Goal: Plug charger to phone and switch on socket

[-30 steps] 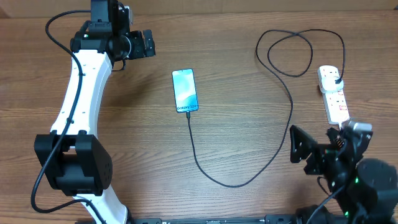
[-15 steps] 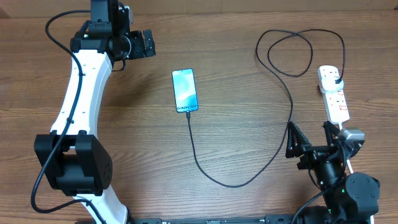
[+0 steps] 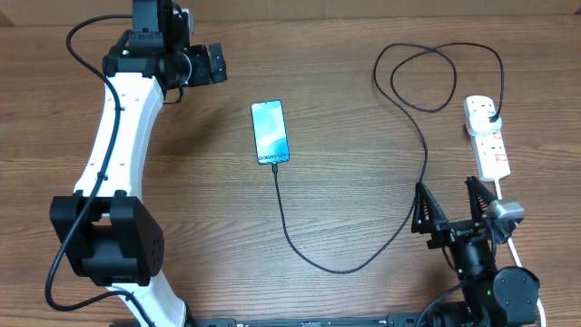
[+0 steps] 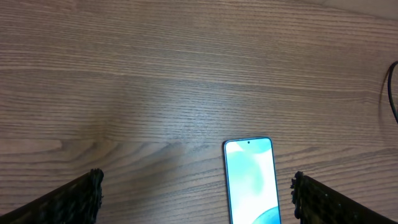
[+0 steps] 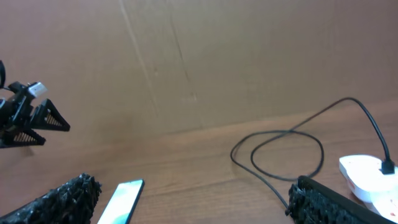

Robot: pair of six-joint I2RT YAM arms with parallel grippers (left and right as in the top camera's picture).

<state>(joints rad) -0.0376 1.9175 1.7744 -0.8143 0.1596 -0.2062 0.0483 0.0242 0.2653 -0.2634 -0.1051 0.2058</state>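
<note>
The phone [image 3: 270, 133] lies screen up at the table's middle, with "Galaxy S24" text at its near edge. It also shows in the left wrist view [image 4: 252, 180] and the right wrist view [image 5: 121, 202]. The charger cable [image 3: 345, 269] runs from the phone's near edge, curves right, loops at the back and ends in a black plug [image 3: 491, 114] in the white socket strip [image 3: 486, 136]. My left gripper [image 3: 216, 64] is open and empty at the back left, apart from the phone. My right gripper [image 3: 447, 205] is open and empty at the front right, near the socket's near end.
The socket's thick white cord [image 3: 505, 222] runs toward the right arm's base. The cable loop [image 5: 280, 149] lies on the table at the back right. A brown cardboard wall [image 5: 186, 62] stands behind the table.
My right gripper has turned and now points level and away. The left arm, phone, cable and socket have not moved.
</note>
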